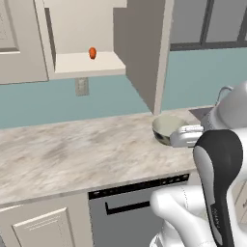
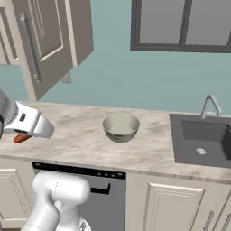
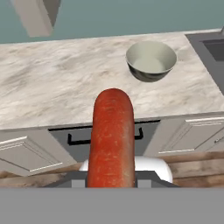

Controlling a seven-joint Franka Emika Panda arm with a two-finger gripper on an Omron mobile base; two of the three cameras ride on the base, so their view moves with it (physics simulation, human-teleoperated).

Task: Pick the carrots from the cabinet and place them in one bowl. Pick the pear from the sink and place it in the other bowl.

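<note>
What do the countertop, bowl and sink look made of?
Countertop: probably marble or a marble-look laminate, beige with grey veining, matte.
Bowl: likely glazed ceramic, with a smooth pale cream interior, darker grey-green outside and a soft sheen.
Sink: dark grey, matte, maybe composite or coated metal; its drain looks like bright metal.

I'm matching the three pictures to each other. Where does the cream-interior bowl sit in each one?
Left base view: cream-interior bowl right of centre, beside the arm.
Right base view: at centre, left of the sink.
Hand view: upper right, beyond the held carrot.
Shared landmark: the marbled counter.
</note>
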